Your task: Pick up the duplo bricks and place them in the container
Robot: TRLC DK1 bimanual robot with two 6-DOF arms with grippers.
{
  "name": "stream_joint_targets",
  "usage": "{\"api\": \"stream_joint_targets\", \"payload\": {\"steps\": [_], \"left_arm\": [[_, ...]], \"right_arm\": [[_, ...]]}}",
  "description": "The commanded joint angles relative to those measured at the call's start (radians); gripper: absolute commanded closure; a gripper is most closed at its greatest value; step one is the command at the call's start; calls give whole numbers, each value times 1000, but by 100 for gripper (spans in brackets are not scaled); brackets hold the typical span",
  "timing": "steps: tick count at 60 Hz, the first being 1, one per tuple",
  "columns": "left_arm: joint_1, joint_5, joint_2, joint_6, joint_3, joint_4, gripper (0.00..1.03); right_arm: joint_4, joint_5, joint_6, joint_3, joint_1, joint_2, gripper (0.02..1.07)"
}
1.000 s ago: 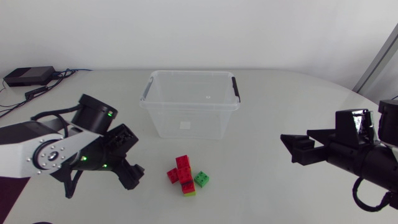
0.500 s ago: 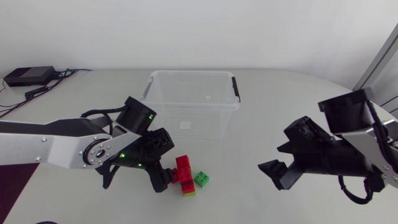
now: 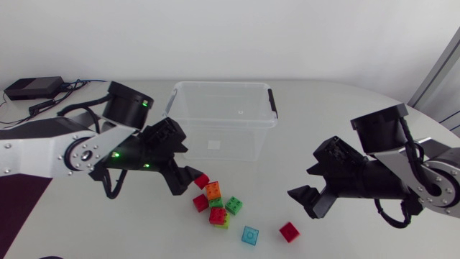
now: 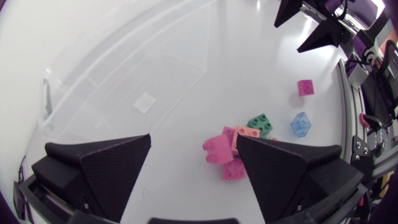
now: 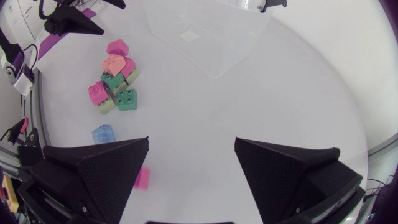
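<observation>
Blue see-through brick (image 3: 250,235) and a red brick (image 3: 289,231) lie nearest on the tabletop (image 3: 345,122), apart from the heap of bricks (image 3: 217,207) behind them. Just beside the heap hangs the left claw (image 3: 188,161), near the red brick the right claw (image 3: 302,183); both wide open, holding nothing. Farther stands the container (image 3: 221,119), w/o bricks inside. Step, I think: approach for first grasp. Next: lower one claw over a single brick, e.g. the red one, then close.

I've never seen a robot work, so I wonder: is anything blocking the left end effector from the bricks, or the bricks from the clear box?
Nothing visible does. The left end effector is open beside the bricks, and the lidless container stands right behind them.
</observation>
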Motion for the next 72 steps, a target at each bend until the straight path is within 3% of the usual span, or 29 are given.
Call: {"api": "stream_joint_targets", "payload": {"steps": [1, 5, 14, 17, 28, 39, 65, 72], "left_arm": [[43, 33, -40, 53, -29, -55, 8], [54, 36, -54, 88, -47, -82, 8], [54, 34, -77, 116, -109, -97, 8], [54, 33, -77, 116, -121, -102, 8], [71, 31, -73, 151, -126, -143, 8], [57, 33, -73, 159, -118, -165, 8], [-41, -32, 21, 150, -86, -203, 9], [-63, -73, 87, 131, -52, -203, 9]], "right_arm": [[16, 10, -37, -23, 48, 40, 7], [0, 73, -70, -9, 112, 91, 7], [-69, 61, -182, 23, 123, 218, 7], [-150, 58, -190, 50, 103, 248, 7], [-346, 108, -178, -3, 141, 73, 7], [-455, 82, -446, -77, 39, -24, 7], [-425, 170, -524, -181, 71, 34, 8], [-423, 194, -532, -171, 80, 100, 18]]}}
